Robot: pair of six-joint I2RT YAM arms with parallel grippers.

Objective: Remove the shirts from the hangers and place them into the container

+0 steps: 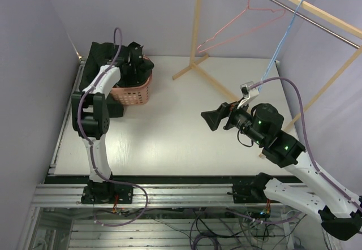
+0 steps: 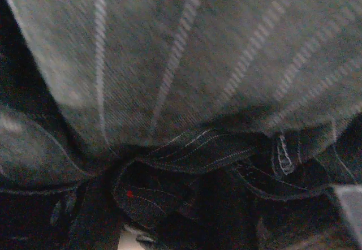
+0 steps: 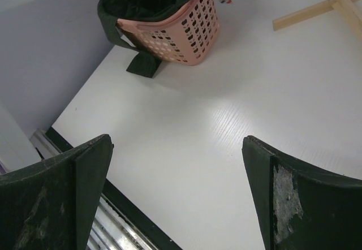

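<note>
Left gripper (image 1: 134,61) is being pushed down into the dark pinstriped button-up shirt (image 2: 181,91); its grip cannot be told, as fabric is hiding the fingers. The shirt is being bunched directly below it in the salmon lattice-sided plastic basket (image 1: 137,96), with one end trailing onto the white table (image 1: 169,142). Right gripper (image 3: 176,142) is being held wide open and empty, well apart; the left arm is nearer.

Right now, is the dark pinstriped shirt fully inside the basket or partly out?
Partly out: the shirt bunches in the basket, but a strip hangs over the rim onto the table.
</note>
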